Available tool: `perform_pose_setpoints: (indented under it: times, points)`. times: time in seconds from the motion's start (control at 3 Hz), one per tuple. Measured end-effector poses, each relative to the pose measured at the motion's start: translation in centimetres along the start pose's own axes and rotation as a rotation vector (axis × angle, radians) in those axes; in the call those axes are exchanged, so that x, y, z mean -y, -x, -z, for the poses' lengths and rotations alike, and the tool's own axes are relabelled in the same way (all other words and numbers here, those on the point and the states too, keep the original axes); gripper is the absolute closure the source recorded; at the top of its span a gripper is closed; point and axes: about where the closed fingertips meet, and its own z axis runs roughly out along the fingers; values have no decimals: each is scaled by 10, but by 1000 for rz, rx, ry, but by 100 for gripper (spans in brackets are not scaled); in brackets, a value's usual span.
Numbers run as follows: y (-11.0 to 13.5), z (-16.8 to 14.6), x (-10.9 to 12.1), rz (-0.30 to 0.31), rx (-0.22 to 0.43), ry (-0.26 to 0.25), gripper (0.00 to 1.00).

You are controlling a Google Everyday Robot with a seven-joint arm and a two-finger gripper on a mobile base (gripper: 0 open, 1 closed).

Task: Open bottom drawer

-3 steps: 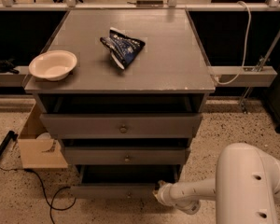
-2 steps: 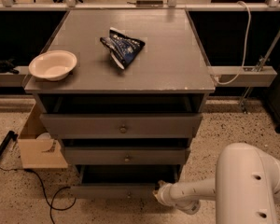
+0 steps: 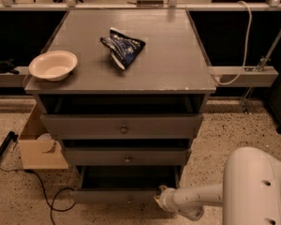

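Observation:
The grey cabinet (image 3: 122, 55) has three drawers, each with a small round knob. The bottom drawer (image 3: 117, 197) is the lowest one. Its front stands forward of the cabinet, and a dark gap (image 3: 126, 178) shows behind it. My gripper (image 3: 160, 199) is low down at the right end of the bottom drawer's front, at the tip of the white arm (image 3: 201, 198) that reaches in from the lower right. The gripper's tip is partly hidden against the drawer's corner. The middle drawer (image 3: 126, 156) and the top drawer (image 3: 123, 125) also stand somewhat forward.
A white bowl (image 3: 53, 64) and a dark blue snack bag (image 3: 123, 48) lie on the cabinet top. A cardboard box (image 3: 40, 146) stands on the floor to the left, with a black cable (image 3: 47, 198) beside it. A white rail (image 3: 246, 75) runs to the right.
The gripper and the bottom drawer's front have shifted slightly toward the camera. Nothing else has moved.

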Motion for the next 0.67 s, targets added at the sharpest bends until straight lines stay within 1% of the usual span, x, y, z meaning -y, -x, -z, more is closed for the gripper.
perform_pose_setpoints:
  times: [0.33, 0.67]
  points:
    - [-10, 6, -10, -12, 3, 2, 100]
    - [-10, 6, -10, -12, 3, 2, 100]
